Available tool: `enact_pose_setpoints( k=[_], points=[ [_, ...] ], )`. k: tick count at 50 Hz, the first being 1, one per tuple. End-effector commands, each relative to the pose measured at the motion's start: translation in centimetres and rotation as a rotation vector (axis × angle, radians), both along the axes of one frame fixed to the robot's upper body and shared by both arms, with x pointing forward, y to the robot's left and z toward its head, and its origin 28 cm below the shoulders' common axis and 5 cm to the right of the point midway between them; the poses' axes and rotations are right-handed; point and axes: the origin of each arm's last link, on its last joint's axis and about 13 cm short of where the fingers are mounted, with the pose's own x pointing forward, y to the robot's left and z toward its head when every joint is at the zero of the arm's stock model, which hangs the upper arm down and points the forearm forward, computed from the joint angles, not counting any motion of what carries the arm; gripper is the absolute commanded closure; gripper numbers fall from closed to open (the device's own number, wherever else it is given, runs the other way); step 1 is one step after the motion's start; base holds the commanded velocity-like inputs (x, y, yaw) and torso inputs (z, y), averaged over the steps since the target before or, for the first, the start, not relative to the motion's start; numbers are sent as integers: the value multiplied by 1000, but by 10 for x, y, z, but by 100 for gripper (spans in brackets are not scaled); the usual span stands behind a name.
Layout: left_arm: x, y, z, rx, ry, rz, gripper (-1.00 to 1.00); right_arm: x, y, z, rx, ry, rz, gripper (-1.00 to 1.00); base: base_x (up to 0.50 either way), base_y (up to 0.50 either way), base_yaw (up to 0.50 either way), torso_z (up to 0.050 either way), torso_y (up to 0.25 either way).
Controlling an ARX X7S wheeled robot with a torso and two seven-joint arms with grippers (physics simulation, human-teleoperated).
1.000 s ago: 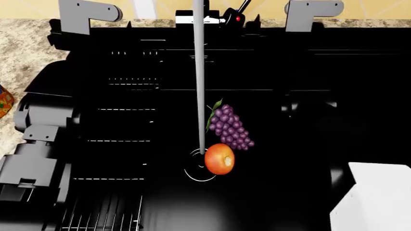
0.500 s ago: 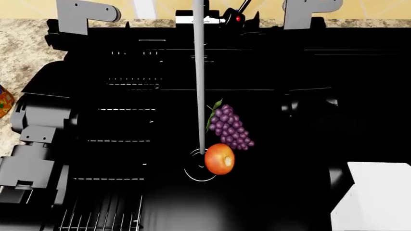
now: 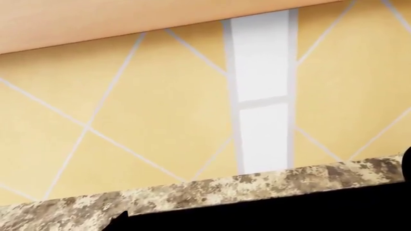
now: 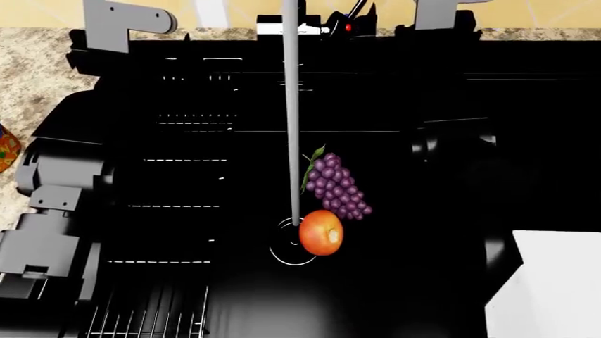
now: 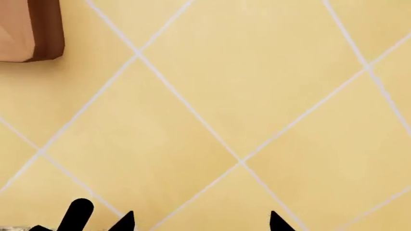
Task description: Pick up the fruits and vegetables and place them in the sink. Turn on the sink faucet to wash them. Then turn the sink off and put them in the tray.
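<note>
1. Up top, the left claw sat at the back edge of the sink, near the wall; whether its fingers were apart or together could not be told.
2. The right claw sat likewise at the back edge, just beside the faucet lever with the red dot; finger state could not be told either.
3. A stream of water ran from the faucet down to the drain.
4. In the sink, the orange-red fruit lay on the drain's rim, touching the grape bunch behind it.
5. The white shape at the lower right was part of the right arm.
6. Both wrist views showed mainly yellow wall tile and a granite surface edge.
</note>
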Motion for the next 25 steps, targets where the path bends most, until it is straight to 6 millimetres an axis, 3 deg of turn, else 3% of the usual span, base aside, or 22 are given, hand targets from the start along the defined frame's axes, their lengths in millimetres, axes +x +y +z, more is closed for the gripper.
enact_pose_setpoints(
  k=[1,16,25],
  points=[
    [-1,2,-1,-2,3,5,-100,0,6,15,-7,-25,37,-100,0,0,0,0,0],
    [-2,6,-2,-11,3,15,-100,0,14,18,13,4,135,-100,0,0,0,0,0],
    [-2,6,-3,-12,3,11,-100,-2,25,36,-33,-15,247,-100,0,0,0,0,0]
  ],
)
